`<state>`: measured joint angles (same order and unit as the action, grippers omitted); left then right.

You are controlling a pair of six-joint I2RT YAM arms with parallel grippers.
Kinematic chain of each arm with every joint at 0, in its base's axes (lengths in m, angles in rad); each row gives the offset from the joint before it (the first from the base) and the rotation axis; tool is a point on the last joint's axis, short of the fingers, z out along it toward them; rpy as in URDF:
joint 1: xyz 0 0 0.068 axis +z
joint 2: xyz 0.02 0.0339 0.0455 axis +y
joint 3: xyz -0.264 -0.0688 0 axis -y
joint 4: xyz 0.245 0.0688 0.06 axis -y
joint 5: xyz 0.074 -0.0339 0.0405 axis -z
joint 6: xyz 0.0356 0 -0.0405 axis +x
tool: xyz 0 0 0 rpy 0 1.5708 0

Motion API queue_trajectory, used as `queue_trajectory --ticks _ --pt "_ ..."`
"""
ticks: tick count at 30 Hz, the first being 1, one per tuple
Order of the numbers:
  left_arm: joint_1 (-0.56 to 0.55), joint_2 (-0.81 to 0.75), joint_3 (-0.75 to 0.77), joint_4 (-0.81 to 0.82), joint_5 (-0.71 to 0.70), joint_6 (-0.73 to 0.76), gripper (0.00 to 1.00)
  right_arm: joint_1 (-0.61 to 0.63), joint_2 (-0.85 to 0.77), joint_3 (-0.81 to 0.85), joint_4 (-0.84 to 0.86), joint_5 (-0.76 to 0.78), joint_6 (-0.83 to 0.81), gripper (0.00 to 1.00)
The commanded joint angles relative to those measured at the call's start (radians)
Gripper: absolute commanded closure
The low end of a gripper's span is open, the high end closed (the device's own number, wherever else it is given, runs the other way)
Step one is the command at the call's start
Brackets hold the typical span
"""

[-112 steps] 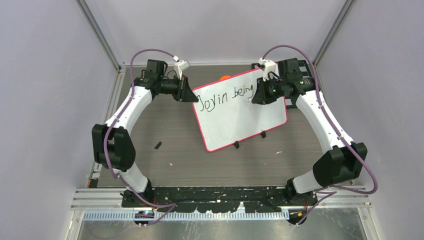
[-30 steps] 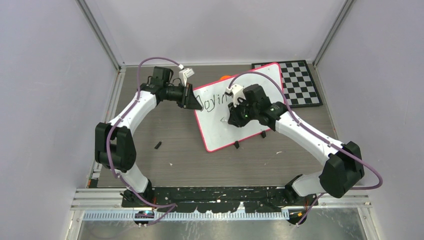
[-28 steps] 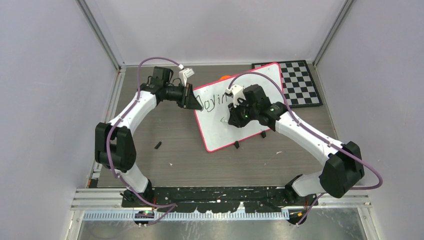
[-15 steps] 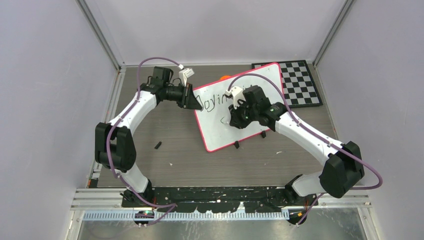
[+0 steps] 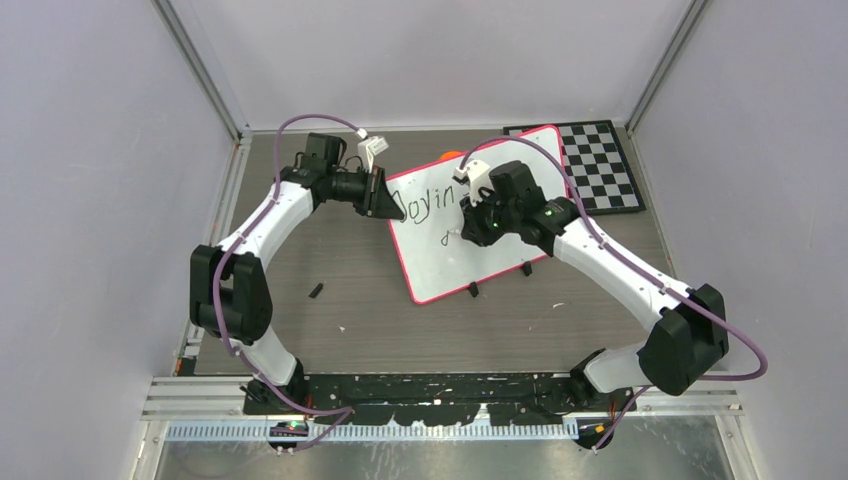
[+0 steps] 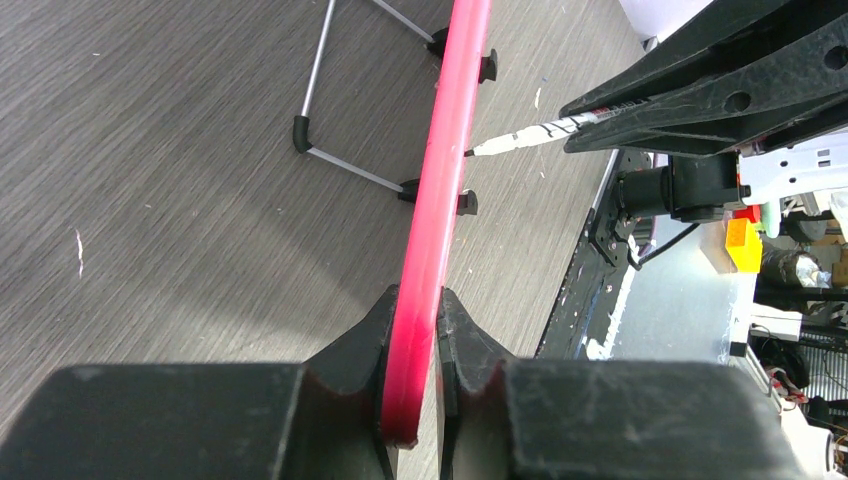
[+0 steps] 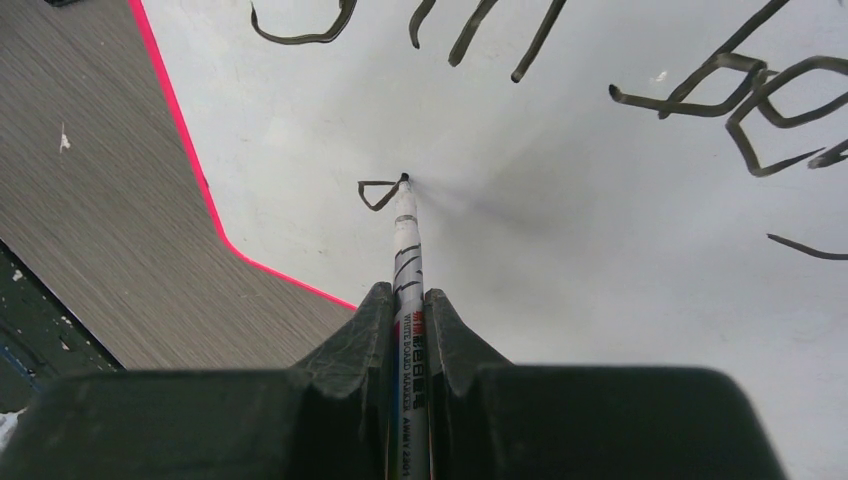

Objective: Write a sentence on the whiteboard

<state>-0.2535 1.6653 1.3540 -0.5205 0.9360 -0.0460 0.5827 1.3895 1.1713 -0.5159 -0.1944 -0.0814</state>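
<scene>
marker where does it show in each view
right wrist: marker bottom centre, in right tool, tip on board
left wrist: upper right, tip meeting board
top: hidden beneath right tool, mid-board
shared landmark: pink rim

Handwritten sentence [image 5: 425, 203] on whiteboard [image 5: 450, 268]
Reads "Joyin", then "be" cut off at frame edge; print on marker [image 7: 407, 262] too blurred.

Whiteboard [image 5: 470, 268] on the table [image 5: 400, 335], marker [image 7: 407, 250] tip on it (below the sentence [image 5: 428, 205]), checkerboard [image 5: 600, 170] behind, to the right.
</scene>
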Motion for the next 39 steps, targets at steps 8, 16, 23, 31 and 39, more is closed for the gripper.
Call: queue_trajectory --ticks 8,16,23,31,39 --pt "-0.001 -0.017 -0.006 0.032 -0.074 0.043 1.0 -0.006 0.01 0.011 0.024 0.017 0.0 1.0" --pt "-0.001 -0.017 -0.006 0.032 -0.075 0.043 1.0 -0.008 -0.011 -0.04 0.004 0.002 -0.005 1.0" --pt "-0.001 -0.019 -0.005 0.028 -0.07 0.043 1.0 -0.008 -0.04 -0.019 -0.035 0.002 -0.012 1.0" --pt "-0.001 -0.021 -0.007 0.028 -0.063 0.043 1.0 -0.026 -0.055 0.033 -0.044 0.003 -0.006 1.0" --pt "-0.001 -0.027 -0.006 0.028 -0.063 0.043 1.0 -0.052 -0.022 0.074 -0.019 -0.003 0.015 1.0"
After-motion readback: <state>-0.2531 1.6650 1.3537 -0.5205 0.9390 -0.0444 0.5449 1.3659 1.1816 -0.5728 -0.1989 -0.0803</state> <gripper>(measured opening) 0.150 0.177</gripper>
